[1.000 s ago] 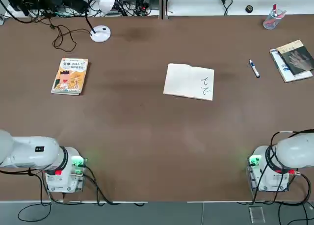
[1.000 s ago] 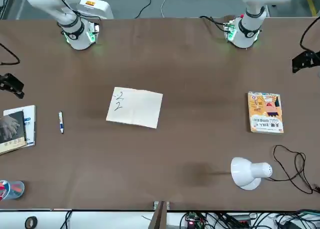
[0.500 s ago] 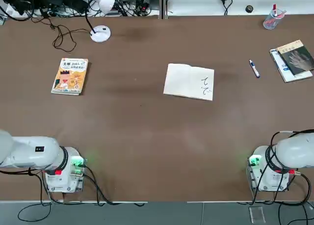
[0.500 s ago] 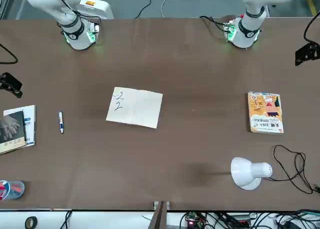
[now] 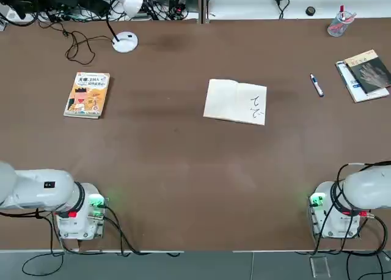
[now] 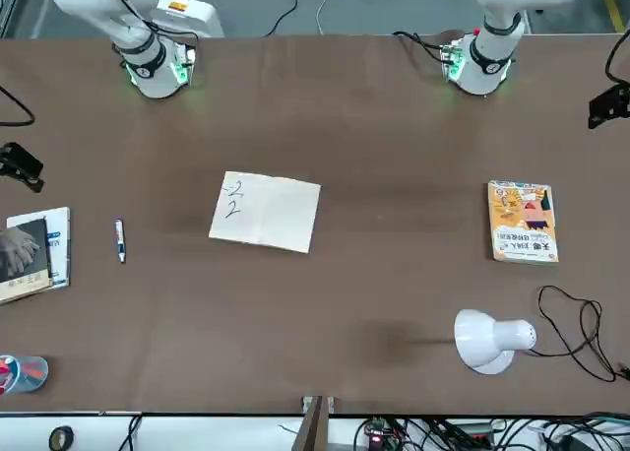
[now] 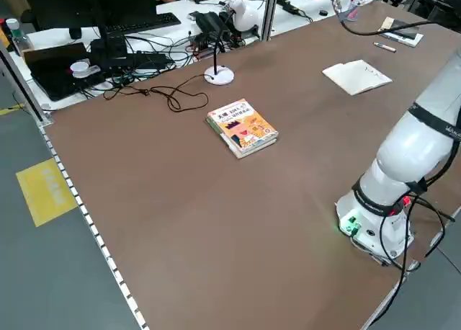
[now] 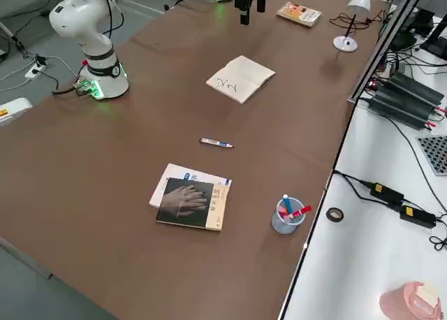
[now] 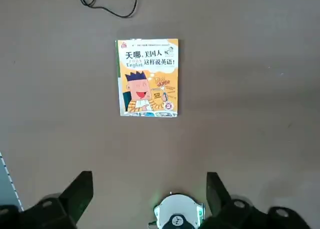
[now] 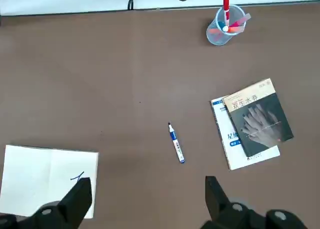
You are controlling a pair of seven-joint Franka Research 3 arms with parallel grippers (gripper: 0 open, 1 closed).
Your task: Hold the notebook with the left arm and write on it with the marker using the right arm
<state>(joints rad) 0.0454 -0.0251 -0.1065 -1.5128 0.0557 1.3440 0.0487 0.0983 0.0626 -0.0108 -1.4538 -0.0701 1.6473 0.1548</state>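
Fingers of the left gripper [image 9: 147, 199] are spread wide and hold nothing; they hang high above the table's left side, over the orange-yellow book [image 9: 147, 77] that lies flat on the brown table [image 5: 183, 164]. That book sits at the left, with a white desk lamp [image 5: 125, 41] and its dark cable beyond it near the far edge. The left arm [image 5: 36, 191] has its green-lit base at the near left corner.

The notebook [image 5: 236, 101] lies open and flat near the middle of the table, slightly to the right, with small dark scribbles on its right page; nothing touches it. To its right, well apart, the marker [image 5: 316, 85] lies on the table. Farther right, a dark-covered book [image 5: 366, 72] rests on white papers, and a clear cup of pens [image 5: 339, 23] stands near the far right corner.

The right gripper [image 10: 145, 199] also has its fingers spread wide and empty, high above the marker and notebook. The right arm [image 5: 360, 191] is based at the near right corner.
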